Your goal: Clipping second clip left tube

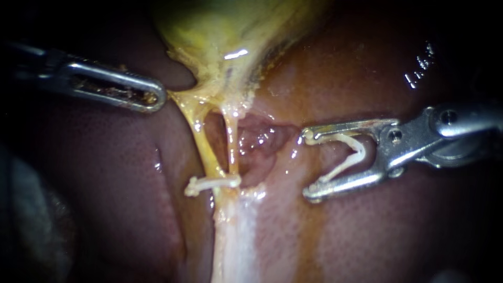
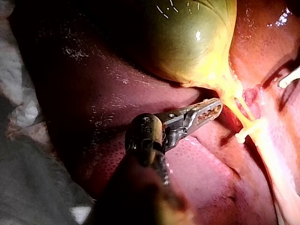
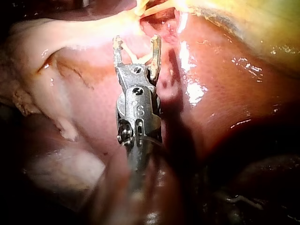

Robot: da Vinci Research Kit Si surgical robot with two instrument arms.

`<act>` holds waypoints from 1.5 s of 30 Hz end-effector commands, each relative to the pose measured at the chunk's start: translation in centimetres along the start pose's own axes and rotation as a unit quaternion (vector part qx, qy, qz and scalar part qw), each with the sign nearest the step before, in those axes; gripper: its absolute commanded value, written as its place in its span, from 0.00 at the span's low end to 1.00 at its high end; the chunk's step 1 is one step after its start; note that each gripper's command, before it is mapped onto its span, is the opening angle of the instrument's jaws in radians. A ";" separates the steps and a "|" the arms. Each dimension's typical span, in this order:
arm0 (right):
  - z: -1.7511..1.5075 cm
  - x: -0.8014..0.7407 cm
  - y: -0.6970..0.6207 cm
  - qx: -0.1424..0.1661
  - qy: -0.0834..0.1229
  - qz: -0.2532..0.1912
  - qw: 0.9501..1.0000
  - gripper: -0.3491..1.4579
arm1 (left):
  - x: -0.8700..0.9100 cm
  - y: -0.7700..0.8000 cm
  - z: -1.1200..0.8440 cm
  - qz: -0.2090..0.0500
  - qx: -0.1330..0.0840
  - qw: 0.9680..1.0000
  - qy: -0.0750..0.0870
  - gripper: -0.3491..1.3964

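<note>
Approach step: the right instrument (image 1: 308,165), mid-right, bears an open clip (image 1: 356,152) in its spread jaws, apart from the left tube (image 1: 203,144) at centre; the left instrument (image 1: 152,97), upper left, has its jaws pinching yellow tissue (image 1: 183,97); next the right jaws probably must straddle that tube above the fitted clip (image 1: 212,183).

Left instrument (image 1: 154,97) silver, slotted tip, dark shaft — right instrument (image 1: 310,164) silver, round screws

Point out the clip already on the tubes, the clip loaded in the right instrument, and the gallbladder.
placed clip (image 1: 215,183): endoscope view, middle of its bar.
loaded clip (image 1: 359,152): endoscope view, its bend.
gallbladder (image 2: 192,42): left wrist view, its green body.
</note>
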 end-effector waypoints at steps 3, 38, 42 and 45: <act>0.14 0.04 -0.03 0.009 -0.002 0.009 1.000 0.47 | -0.01 0.01 0.03 0.000 0.001 1.000 0.001 0.00; 1.32 -0.43 0.21 0.048 0.006 0.169 0.984 0.47 | -0.01 0.13 0.12 0.000 0.001 1.000 0.003 0.00; 1.36 -0.43 0.24 0.049 0.010 0.172 0.984 0.47 | -0.01 0.13 0.12 0.000 0.001 1.000 0.003 0.00; 1.41 -0.40 0.25 0.054 0.017 0.178 0.982 0.47 | -0.01 0.13 0.12 0.000 0.001 1.000 0.003 0.00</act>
